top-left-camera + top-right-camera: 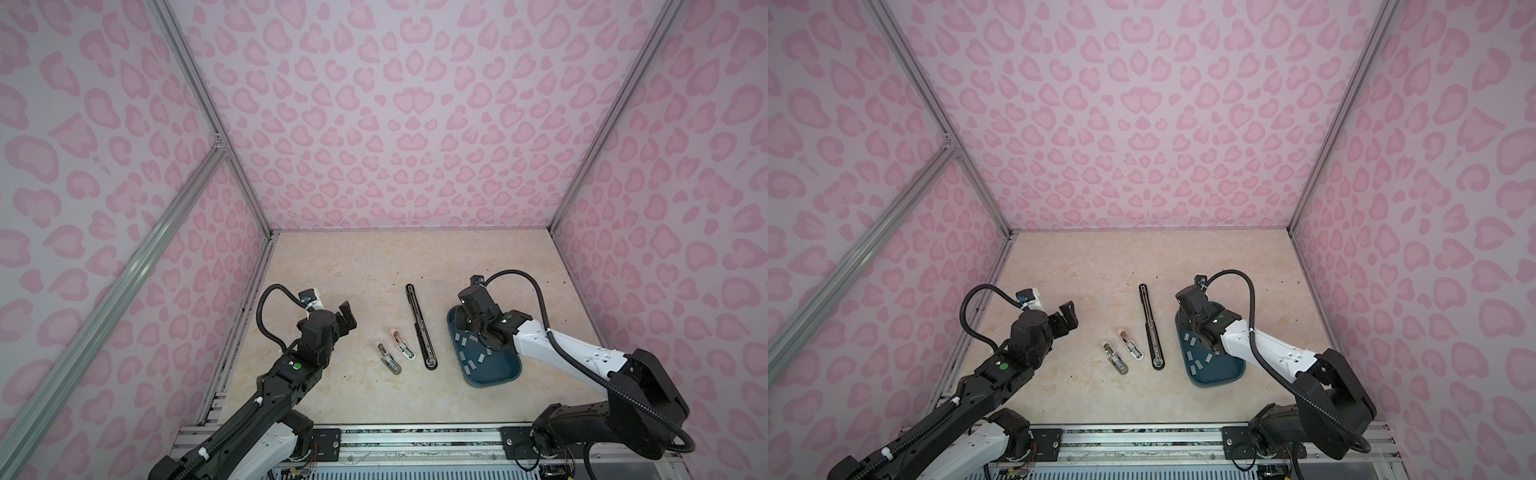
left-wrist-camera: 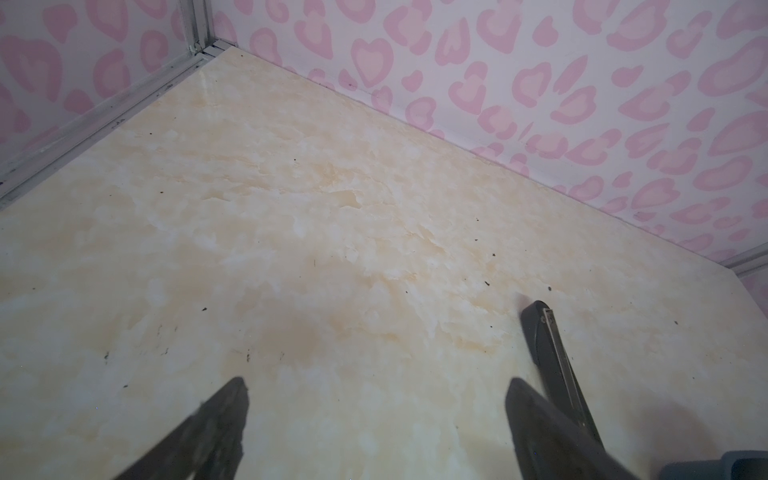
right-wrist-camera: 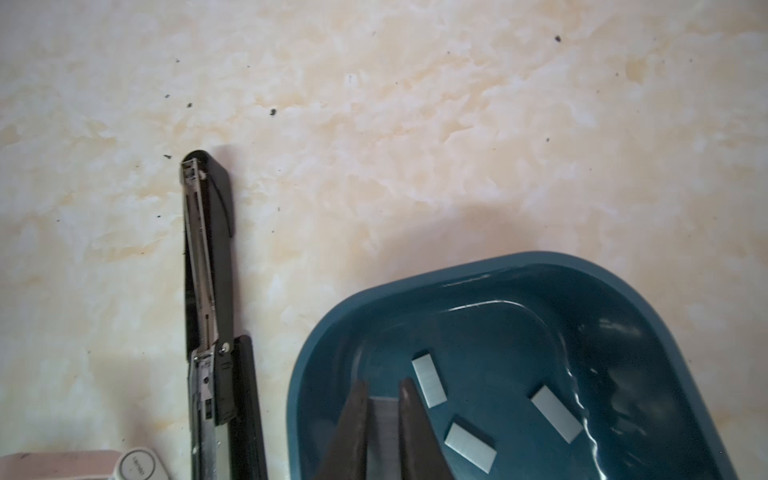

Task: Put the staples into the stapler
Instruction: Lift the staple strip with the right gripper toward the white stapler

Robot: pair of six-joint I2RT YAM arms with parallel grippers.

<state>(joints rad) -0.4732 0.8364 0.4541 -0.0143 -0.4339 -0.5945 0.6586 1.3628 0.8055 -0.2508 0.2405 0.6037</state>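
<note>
A long black stapler (image 1: pixel 419 328) (image 3: pixel 210 291) lies opened flat mid-table, its metal channel showing. Several grey staples (image 1: pixel 473 365) (image 3: pixel 429 380) lie loose in a dark blue tray (image 1: pixel 498 380) (image 3: pixel 540 259) to its right. My right gripper (image 3: pixel 383 386) (image 1: pixel 473 322) is above the tray's far end and is shut on one staple strip (image 3: pixel 383 419), which sits between the fingers. My left gripper (image 1: pixel 347 318) (image 2: pixel 378 384) hovers open and empty over bare table, left of the stapler, whose far tip (image 2: pixel 548 345) shows beside one finger.
Two small staplers (image 1: pixel 388 358) (image 1: pixel 402 344) lie opened between the left arm and the long stapler; one end of a pale one (image 3: pixel 137 463) shows in the right wrist view. Pink patterned walls close in the table on three sides.
</note>
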